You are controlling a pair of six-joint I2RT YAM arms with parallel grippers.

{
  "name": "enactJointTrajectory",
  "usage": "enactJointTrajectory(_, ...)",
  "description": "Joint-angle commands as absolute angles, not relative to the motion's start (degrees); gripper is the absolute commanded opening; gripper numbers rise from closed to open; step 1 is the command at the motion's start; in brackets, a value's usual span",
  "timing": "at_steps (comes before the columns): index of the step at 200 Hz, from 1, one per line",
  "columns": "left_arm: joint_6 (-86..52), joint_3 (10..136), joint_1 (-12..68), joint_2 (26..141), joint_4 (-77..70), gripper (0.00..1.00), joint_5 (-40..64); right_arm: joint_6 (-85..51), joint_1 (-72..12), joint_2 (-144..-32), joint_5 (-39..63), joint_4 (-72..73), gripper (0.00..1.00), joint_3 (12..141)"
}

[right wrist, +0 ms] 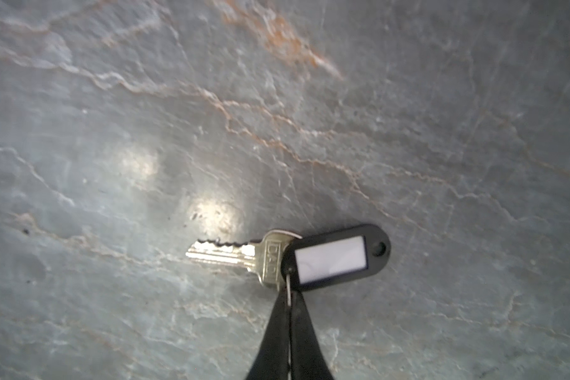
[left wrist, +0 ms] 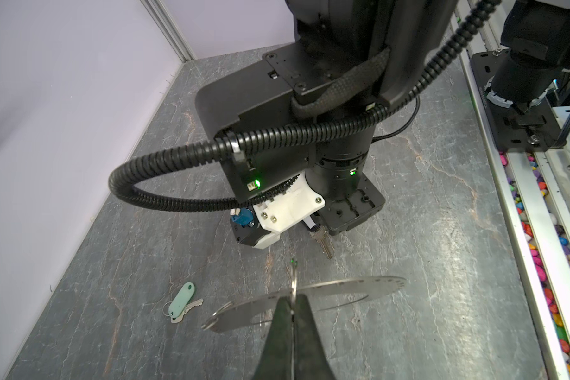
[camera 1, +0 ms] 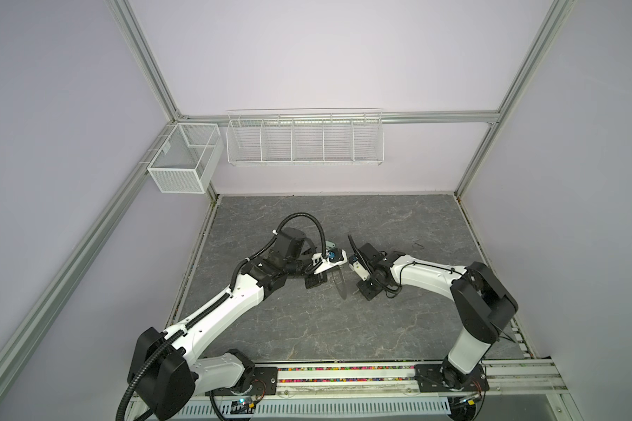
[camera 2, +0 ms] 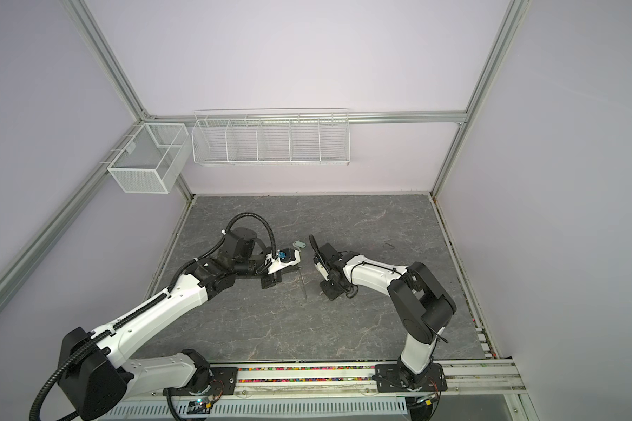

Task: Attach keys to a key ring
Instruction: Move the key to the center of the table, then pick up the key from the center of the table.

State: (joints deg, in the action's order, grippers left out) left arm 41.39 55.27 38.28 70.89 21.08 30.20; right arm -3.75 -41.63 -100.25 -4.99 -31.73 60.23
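Left gripper (left wrist: 292,301) is pinched tight on a small wire loop at the rim of the key ring (left wrist: 369,284), so the flat grey disc juts out past the fingertips. In both top views the disc shows edge-on as a thin grey sliver (camera 1: 340,288) between the two arms. Its lower edge is clear of the mat (camera 1: 307,328). Facing it, the right gripper (right wrist: 288,292) is closed on the thin loop of the black-tagged key (right wrist: 270,260). That key's blade and white-windowed tag hang close over the stone-patterned surface, and contact is unclear. The green-tagged key (left wrist: 181,304) lies flat on the mat, free of both grippers, just behind the left arm's wrist on the back-wall side. A white mesh box (camera 1: 183,160) with inner dividers hangs on the left wall's rail. A long white wire basket (camera 1: 303,140) with five bays hangs on the back wall, and through the wires of both only the lilac wall shows. The front rail (camera 1: 508,373) carries narrow channels filled with small coloured pebbles (camera 1: 343,369). The mat runs up to the walls on the left, back and right, and to the rail in front. Both grippers work near its middle. A broad stretch of bare mat lies between them and the front rail, and more lies toward the rear right corner.
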Motion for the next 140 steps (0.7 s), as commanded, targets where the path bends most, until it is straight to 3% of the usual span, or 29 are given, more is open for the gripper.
enactJointTrajectory(1,43.5,54.8,38.1,69.7,21.3,0.00,30.5,-7.1,-42.7,-99.3,-7.8,-28.2,0.07,57.8)
enactJointTrajectory(36,43.8,54.5,38.1,69.2,21.4,0.00,30.5,-9.5,-42.9,-97.4,-8.7,-23.4,0.24,53.7)
enactJointTrajectory(66,43.9,54.4,38.1,68.7,21.3,0.00,30.2,-10.4,-43.3,-92.9,-8.4,-17.1,0.32,47.5)
enactJointTrajectory(140,44.1,54.0,38.2,68.9,20.5,0.00,30.3,-9.5,-43.5,-89.9,-10.4,-9.7,0.29,40.9)
